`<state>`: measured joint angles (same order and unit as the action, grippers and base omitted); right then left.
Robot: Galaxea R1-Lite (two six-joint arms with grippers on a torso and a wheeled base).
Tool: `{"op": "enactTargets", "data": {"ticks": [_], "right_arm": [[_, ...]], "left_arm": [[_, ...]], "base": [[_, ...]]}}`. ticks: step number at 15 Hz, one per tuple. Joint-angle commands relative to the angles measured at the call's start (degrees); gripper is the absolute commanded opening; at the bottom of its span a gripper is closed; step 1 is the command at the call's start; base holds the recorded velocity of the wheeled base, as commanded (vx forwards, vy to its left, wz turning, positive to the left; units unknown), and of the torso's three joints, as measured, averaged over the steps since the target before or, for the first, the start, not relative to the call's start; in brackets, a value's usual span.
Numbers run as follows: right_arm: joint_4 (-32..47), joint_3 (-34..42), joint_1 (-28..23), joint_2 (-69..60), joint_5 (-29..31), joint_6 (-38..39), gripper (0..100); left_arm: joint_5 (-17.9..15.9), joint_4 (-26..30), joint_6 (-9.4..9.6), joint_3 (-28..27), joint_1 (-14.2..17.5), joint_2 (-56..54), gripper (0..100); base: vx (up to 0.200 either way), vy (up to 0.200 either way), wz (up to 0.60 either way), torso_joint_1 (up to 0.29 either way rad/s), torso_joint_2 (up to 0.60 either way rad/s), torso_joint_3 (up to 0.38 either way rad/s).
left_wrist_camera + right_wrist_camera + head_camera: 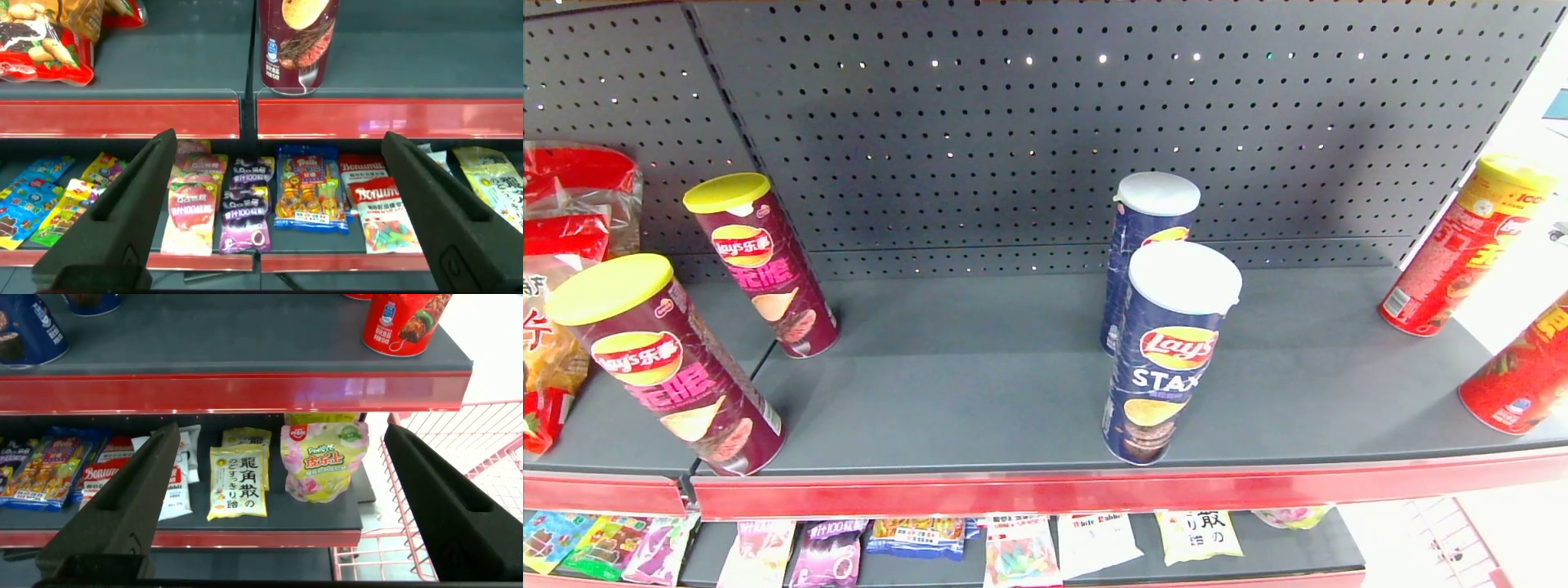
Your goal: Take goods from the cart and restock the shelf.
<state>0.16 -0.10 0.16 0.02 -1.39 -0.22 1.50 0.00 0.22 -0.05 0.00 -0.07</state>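
Shelf (980,384) grey, red-edged, before perforated backboard (1013,147)

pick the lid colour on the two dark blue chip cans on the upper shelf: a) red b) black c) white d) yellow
c: the front dark blue can and the rear dark blue can both wear white lids; the maroon cans have yellow ones.

Ahead of the left claw (278,140) we see a purple foil pouch (243,216) lying flat between a pink foil pouch (186,220) and a blue plastic candy bag (308,188). Ahead of the right claw (282,431), a flat yellow packet (237,483) lies just beside a pale green plastic pouch (324,457).
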Motion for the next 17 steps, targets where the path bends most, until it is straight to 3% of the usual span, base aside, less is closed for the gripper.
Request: {"op": "enactTargets", "data": {"ticks": [1, 3, 8, 17], "right_arm": [[0.0, 0.0, 0.0, 0.0, 0.0, 0.0, 100], [0.0, 0.0, 0.0, 0.0, 0.0, 0.0, 100], [0.0, 0.0, 0.0, 0.0, 0.0, 0.0, 100], [0.0, 0.0, 0.0, 0.0, 0.0, -0.2, 100]], "left_arm": [[0.0, 0.0, 0.04, 0.0, 0.0, 0.1, 100], [0.0, 0.0, -0.04, 0.0, 0.0, 0.1, 100], [0.0, 0.0, -0.04, 0.0, 0.0, 0.1, 100], [0.1, 0.0, -0.04, 0.0, 0.0, 0.1, 100]], "base": [[0.0, 0.0, 0.0, 0.0, 0.0, 0.0], [0.0, 0.0, 0.0, 0.0, 0.0, 0.0], [-0.2, 0.0, 0.0, 0.003, 0.0, -0.001], [0.0, 0.0, 0.0, 0.0, 0.0, 0.0]]}}
